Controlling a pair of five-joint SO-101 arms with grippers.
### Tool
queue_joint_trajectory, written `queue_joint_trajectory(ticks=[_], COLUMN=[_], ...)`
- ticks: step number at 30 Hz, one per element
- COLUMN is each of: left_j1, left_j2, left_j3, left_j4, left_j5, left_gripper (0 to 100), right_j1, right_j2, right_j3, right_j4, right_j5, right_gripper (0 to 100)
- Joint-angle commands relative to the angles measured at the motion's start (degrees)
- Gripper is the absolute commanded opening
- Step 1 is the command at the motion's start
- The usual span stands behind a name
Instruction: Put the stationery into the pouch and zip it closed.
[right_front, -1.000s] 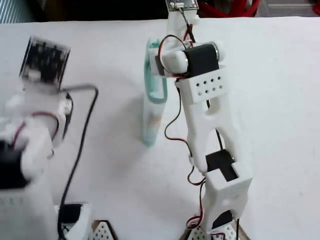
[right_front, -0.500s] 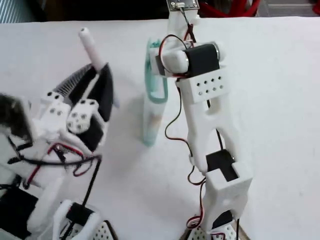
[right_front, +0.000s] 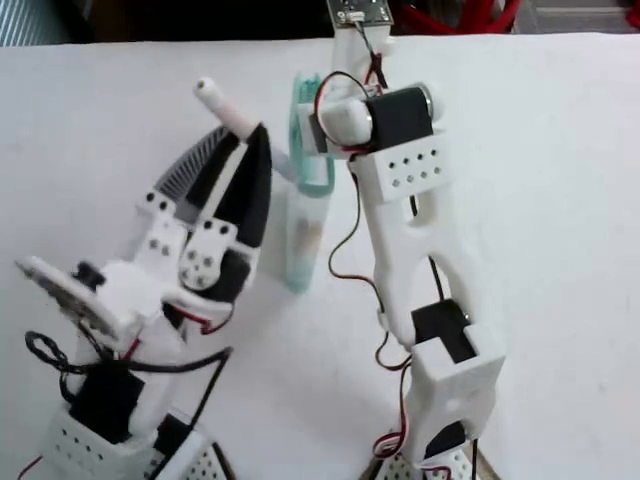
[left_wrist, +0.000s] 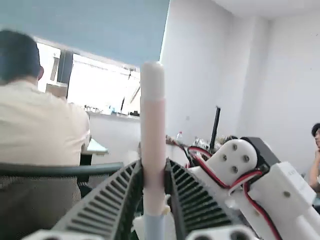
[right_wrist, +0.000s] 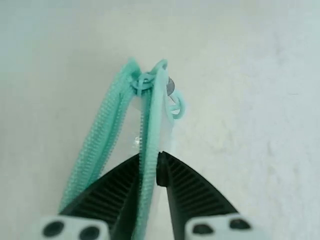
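pouch (right_front: 303, 240): translucent smooth plastic, woven zip tape | pen (left_wrist: 152, 125): smooth matt plastic | table (right_front: 560, 200): matt, faintly grainy

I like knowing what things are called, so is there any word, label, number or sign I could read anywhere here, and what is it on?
No text can be read anywhere.
The pen: plain barrel, no print showing.
The pouch: no label to be seen; a brownish patch on it is too blurred to tell whether it is print.
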Motion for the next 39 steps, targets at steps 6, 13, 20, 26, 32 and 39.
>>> queue_joint_trajectory(ticks=[6, 13, 20, 26, 32, 39], left_j1=[3.6, 3.5, 3.0, 2.2, 0.7, 0.7], left_j2=[3.3, 6.0, 6.1, 5.8, 5.8, 5.8], left_j3=[7.5, 7.5, 8.1, 9.8, 9.7, 2.8], left_j4=[-15.6, -20.2, -15.8, -15.2, -8.9, 5.5], left_j5=[-3.2, 0.0, -4.0, -5.7, -5.3, -1.2], left_gripper=[2, 2, 2, 2, 9, 21], right_j1=[-2.0, -0.1, 0.2, 0.4, 1.2, 0.9], right_j2=[-2.5, -6.1, -6.7, -7.9, -9.7, -9.5], right_j3=[-1.0, -1.0, -1.0, -1.0, -1.0, -0.7], right_j4=[0.0, -1.0, -3.0, -3.1, -3.1, -3.1], right_j5=[0.5, 0.6, 0.7, 0.7, 0.7, 0.7], right_gripper=[1.8, 1.8, 1.8, 1.8, 1.8, 1.8])
